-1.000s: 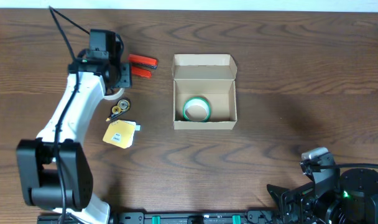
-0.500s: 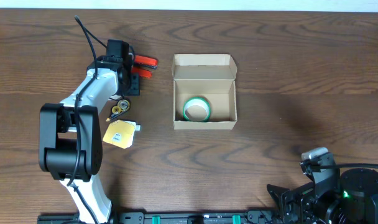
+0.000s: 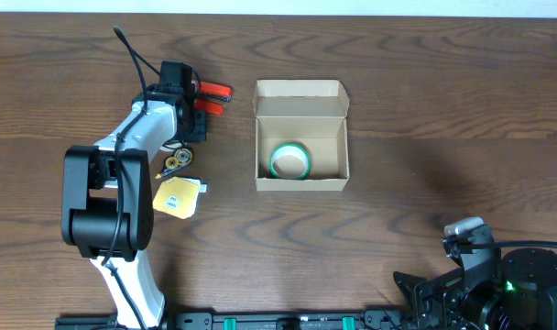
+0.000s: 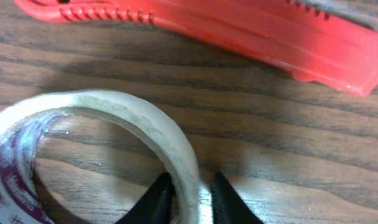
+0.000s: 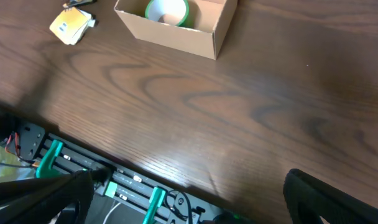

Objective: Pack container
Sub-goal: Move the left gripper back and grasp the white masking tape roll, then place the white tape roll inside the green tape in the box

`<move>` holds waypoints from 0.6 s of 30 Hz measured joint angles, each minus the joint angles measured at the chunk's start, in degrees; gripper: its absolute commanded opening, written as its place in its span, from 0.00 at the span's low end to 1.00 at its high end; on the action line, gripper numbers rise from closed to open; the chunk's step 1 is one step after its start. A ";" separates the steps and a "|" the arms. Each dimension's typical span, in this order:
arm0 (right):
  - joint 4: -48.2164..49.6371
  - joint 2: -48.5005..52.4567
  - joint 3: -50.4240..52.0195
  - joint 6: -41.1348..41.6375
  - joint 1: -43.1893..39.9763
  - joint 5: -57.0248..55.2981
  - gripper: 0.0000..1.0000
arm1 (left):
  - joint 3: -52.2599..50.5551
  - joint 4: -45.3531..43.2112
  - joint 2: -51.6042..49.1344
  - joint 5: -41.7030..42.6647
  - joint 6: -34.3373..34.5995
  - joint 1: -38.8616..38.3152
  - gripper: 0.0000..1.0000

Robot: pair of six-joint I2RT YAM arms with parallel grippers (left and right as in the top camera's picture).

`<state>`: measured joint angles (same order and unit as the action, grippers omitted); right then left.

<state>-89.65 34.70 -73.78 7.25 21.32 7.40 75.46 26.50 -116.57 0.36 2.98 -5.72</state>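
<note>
Fingers (image 4: 156, 200) of the left hand (image 4: 190, 190) pinch the wall of a clear tape roll (image 4: 130, 115), one black tip inside the ring and the other outside it, pressed against the tape. The roll lies flat on the wooden tabletop (image 4: 282, 134), with purple print showing on its inner face. Just beyond it, near but not touching, lies a red utility knife (image 4: 251, 34).

From overhead, the left arm (image 3: 136, 137) reaches to the far left part of the tabletop, its hand down beside the knife; the roll itself is hidden under the hand in that view. Nearer the arm's base side lie a small yellow-and-black object (image 3: 175, 162), too small to make out, and a flat yellow packet (image 3: 176, 197).

Right of the knife, well apart from the left hand, sits the container (image 3: 301, 184), an open tan cardboard box with its flap lid folded back on the far side. A green-rimmed tape roll (image 3: 289, 160) lies flat inside it, toward the near left corner.

At the near right corner of the tabletop the right arm (image 3: 480, 266) is folded low. The right hand (image 5: 188, 180) is spread wide with nothing between its dark fingers; its camera looks across bare wood toward the container.
</note>
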 measured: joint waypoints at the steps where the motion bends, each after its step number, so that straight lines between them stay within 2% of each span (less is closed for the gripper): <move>1: 0.00 0.00 0.00 -0.02 0.00 0.00 0.99 | 0.00 -0.02 0.00 0.04 -0.09 0.02 0.11; 4: 0.00 0.00 0.00 0.00 0.00 0.00 0.99 | 0.00 0.00 0.00 0.04 0.04 0.22 0.06; 6: 0.00 0.00 0.00 0.00 0.00 0.00 0.99 | 0.20 0.35 0.00 -0.04 0.00 0.37 0.06; 10: 0.00 0.00 0.00 -0.02 0.00 0.00 0.99 | 3.15 6.73 -0.26 -2.58 -0.02 0.46 0.06; 15: 0.00 0.00 0.02 0.00 0.00 0.02 0.99 | 15.58 17.49 -0.48 -4.26 -0.50 0.00 0.06; 18: 0.00 0.00 0.02 0.00 0.00 0.00 0.99 | 21.59 20.24 0.98 -4.15 -1.81 -1.55 0.06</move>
<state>-89.65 34.70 -73.76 7.25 21.32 7.40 97.06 46.74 -115.59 -3.79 1.17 -7.27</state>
